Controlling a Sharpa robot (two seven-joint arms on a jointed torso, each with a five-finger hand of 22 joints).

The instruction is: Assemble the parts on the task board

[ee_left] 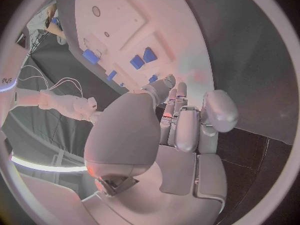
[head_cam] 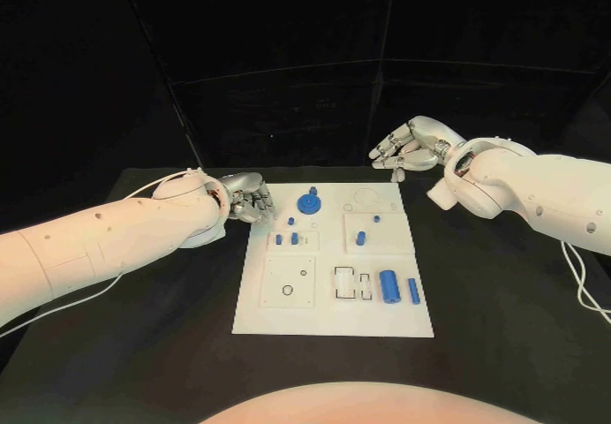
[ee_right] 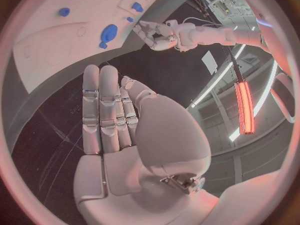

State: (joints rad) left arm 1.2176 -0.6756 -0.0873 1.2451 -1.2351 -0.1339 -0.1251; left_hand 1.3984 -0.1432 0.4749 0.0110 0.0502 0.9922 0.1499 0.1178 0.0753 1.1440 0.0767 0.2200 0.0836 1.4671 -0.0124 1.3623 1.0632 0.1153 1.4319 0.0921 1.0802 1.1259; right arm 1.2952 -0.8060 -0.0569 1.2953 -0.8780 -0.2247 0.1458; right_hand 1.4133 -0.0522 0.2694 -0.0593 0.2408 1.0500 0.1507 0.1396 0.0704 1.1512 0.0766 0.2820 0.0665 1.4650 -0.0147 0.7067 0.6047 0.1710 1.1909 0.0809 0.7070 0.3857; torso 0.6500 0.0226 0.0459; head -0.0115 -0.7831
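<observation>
The white task board [head_cam: 334, 316] lies in the middle of the black table. On it are a blue gear-like disc [head_cam: 310, 204], small blue pegs [head_cam: 294, 238], a short peg [head_cam: 362, 237], and a thick blue cylinder [head_cam: 388, 285] beside a thinner one [head_cam: 412, 291]. My left hand [head_cam: 250, 199] hovers at the board's far left corner, fingers curled, holding nothing. My right hand [head_cam: 410, 146] hangs beyond the far right corner, also holding nothing. From the right wrist, that hand [ee_right: 115, 115] shows straight fingers, with the disc [ee_right: 109, 33] on the board [ee_right: 50, 45] ahead.
Black table [head_cam: 509, 336] surrounds the board with free room on both sides and in front. A black curtain closes off the back. A thin white cable [head_cam: 584, 283] hangs along my right arm. Rectangular cut-outs [head_cam: 346, 283] mark the board's near half.
</observation>
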